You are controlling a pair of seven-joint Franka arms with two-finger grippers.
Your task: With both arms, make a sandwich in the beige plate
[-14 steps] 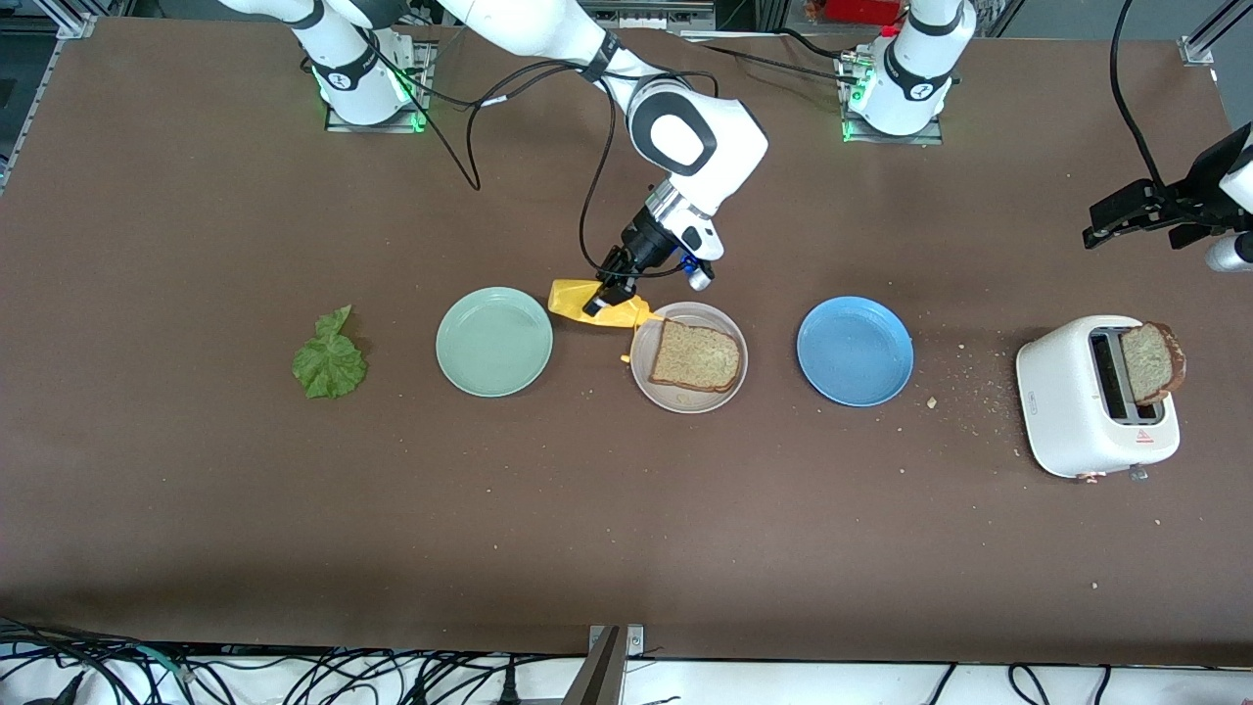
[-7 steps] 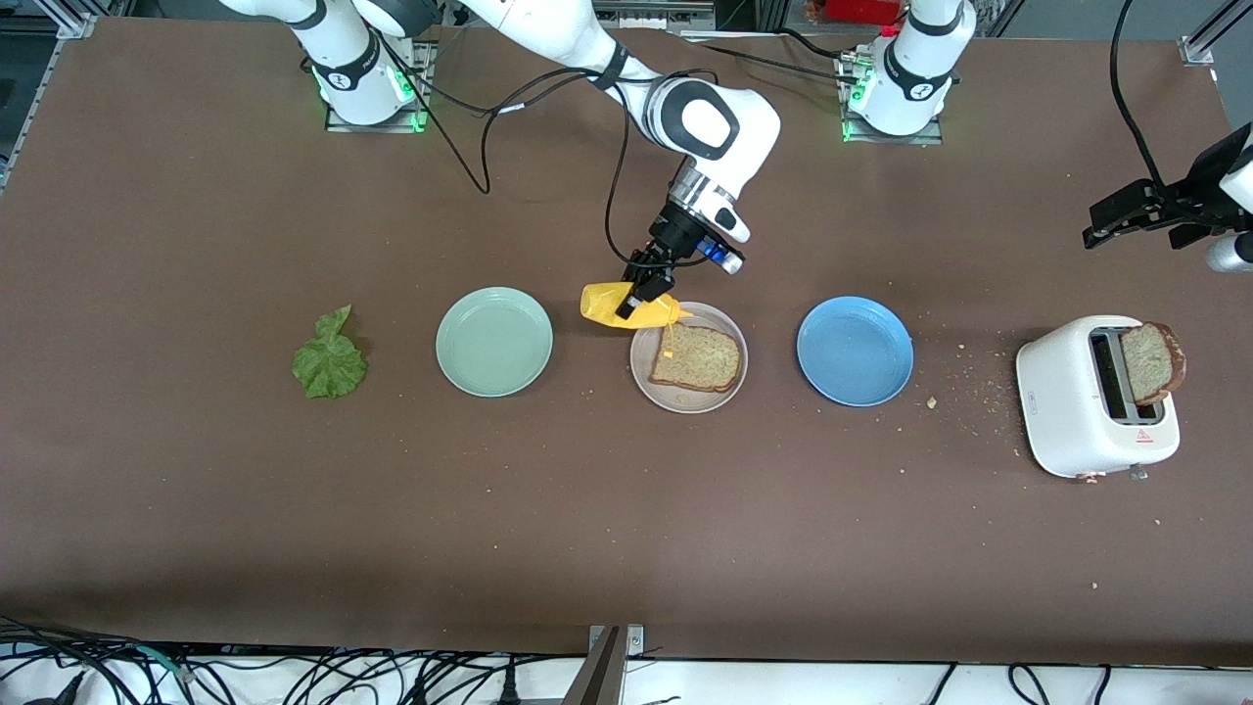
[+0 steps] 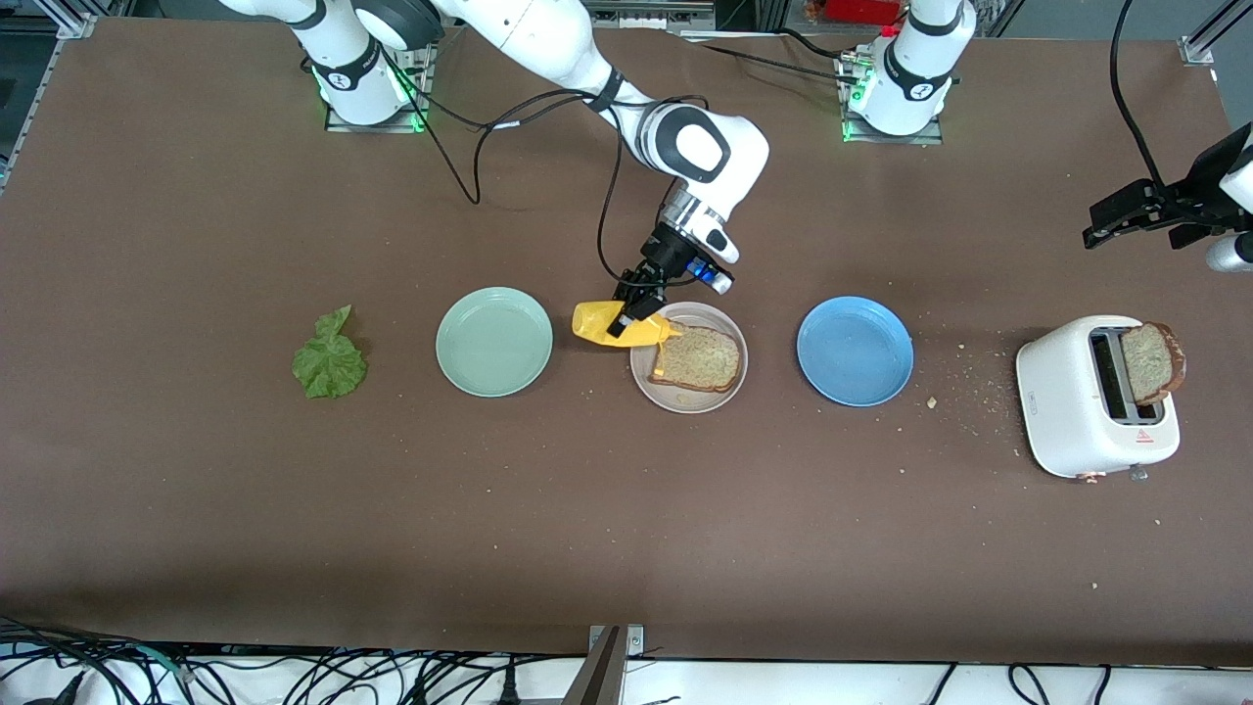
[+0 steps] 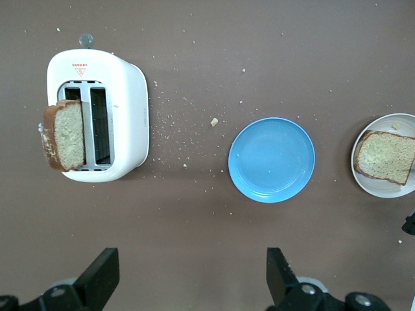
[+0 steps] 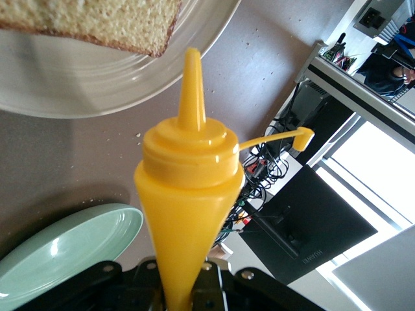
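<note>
The beige plate [image 3: 686,405] sits mid-table and carries one brown bread slice [image 3: 701,359]. My right gripper [image 3: 624,319] is shut on a yellow squeeze bottle [image 3: 595,321], which lies tilted with its nozzle over the plate rim at the slice's corner. In the right wrist view the bottle [image 5: 188,188] points at the bread [image 5: 110,19] on the plate [image 5: 97,84]. A second slice [image 3: 1151,362] sticks out of the white toaster [image 3: 1077,401]. The lettuce leaf [image 3: 330,364] lies toward the right arm's end. My left gripper [image 3: 1126,211] waits open in the air near the toaster, nothing between its fingers [image 4: 98,280].
A mint-green plate [image 3: 494,342] lies beside the beige plate toward the right arm's end, and a blue plate [image 3: 855,351] lies toward the left arm's end. Crumbs [image 3: 964,387] are scattered between the blue plate and the toaster. Cables trail along the table edge nearest the front camera.
My right gripper has carried the yellow bottle toward the beige plate, so its nozzle now reaches the bread's corner. The left arm has not moved.
</note>
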